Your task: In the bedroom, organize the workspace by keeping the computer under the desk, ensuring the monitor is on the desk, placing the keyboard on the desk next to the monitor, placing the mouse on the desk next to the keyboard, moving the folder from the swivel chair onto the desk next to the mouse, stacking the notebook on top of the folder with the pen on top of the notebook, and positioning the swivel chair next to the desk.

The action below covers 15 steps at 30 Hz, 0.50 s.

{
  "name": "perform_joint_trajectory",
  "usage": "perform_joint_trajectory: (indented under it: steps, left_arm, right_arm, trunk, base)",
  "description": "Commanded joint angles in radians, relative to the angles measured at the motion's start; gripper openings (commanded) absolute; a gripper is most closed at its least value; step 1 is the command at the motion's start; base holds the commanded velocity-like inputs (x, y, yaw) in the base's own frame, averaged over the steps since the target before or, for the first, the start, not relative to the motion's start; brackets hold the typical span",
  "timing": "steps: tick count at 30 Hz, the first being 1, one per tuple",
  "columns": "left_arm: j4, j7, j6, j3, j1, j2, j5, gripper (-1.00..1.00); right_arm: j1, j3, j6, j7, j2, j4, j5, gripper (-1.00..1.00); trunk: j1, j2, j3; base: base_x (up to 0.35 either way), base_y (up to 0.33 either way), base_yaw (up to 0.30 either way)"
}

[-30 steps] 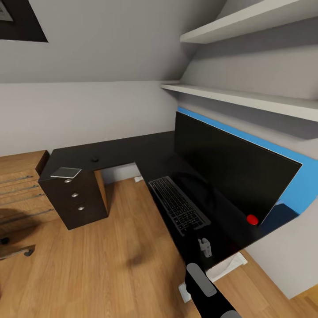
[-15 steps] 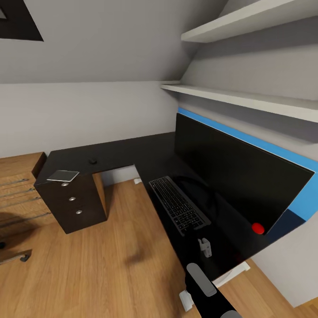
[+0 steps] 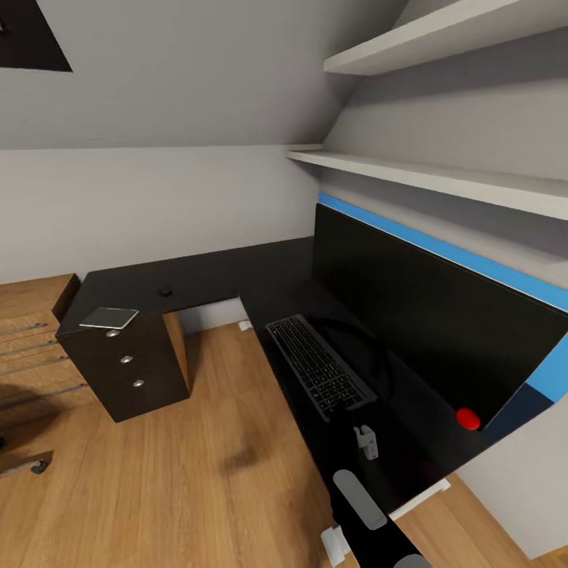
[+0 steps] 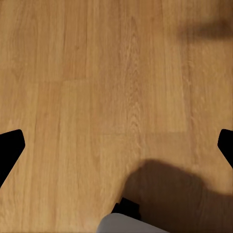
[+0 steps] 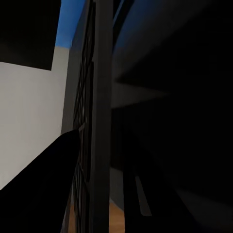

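The black L-shaped desk carries the wide black monitor along its right wing. In front of the monitor, just over the desk top, my right gripper is shut on the near end of the keyboard. In the right wrist view the keyboard runs edge-on past one dark finger. The mouse and the grey notebook lie on the desk's left wing. My left gripper hangs open over the plank floor. The folder, pen and computer are out of view.
A light wooden chest stands left of the desk's dark drawers. A chrome leg on a castor, probably the swivel chair's, shows at the lower left. Two white shelves and a blue wall panel sit above the monitor.
The camera has moved, sliding the desk's left end leftward and the monitor's red dot down and right. The keyboard and my right arm keep their place in the picture, moving with me.
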Motion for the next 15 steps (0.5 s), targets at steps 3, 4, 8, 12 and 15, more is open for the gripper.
perform_joint_trajectory:
  steps: [3, 4, 8, 12, 15]
  left_arm:
    - [0.000, 0.006, -0.005, -0.007, -0.001, 0.001, 0.009, 1.00]
    - [0.000, 0.006, -0.005, -0.007, -0.001, 0.001, 0.009, 1.00]
    - [0.000, 0.007, -0.005, -0.007, -0.001, 0.001, 0.009, 1.00]
    - [0.000, 0.007, -0.005, -0.007, -0.001, 0.001, 0.008, 1.00]
    - [0.000, 0.006, -0.005, -0.007, -0.001, 0.001, 0.008, 1.00]
  right_arm:
    - [-0.001, 0.002, -0.006, 0.008, 0.000, 0.001, -0.010, -1.00]
    - [-0.001, 0.002, -0.007, 0.008, 0.000, 0.001, -0.010, -1.00]
    - [-0.001, 0.002, -0.009, 0.008, 0.000, 0.001, -0.010, -1.00]
    - [-0.001, 0.002, -0.009, 0.008, 0.000, 0.000, -0.010, -1.00]
    - [-0.001, 0.002, -0.009, 0.007, 0.000, -0.001, -0.010, -1.00]
  trunk:
    - [0.000, -0.001, -0.001]
    - [0.000, -0.001, -0.001]
    - [0.000, -0.001, -0.001]
    - [0.000, -0.001, -0.001]
    - [0.000, -0.001, -0.001]
  base:
    - [0.003, 0.000, 0.000]
    - [0.001, 0.000, 0.000]
    - [0.000, 0.000, 0.000]
    - [0.000, 0.000, 0.000]
    - [0.000, 0.000, 0.000]
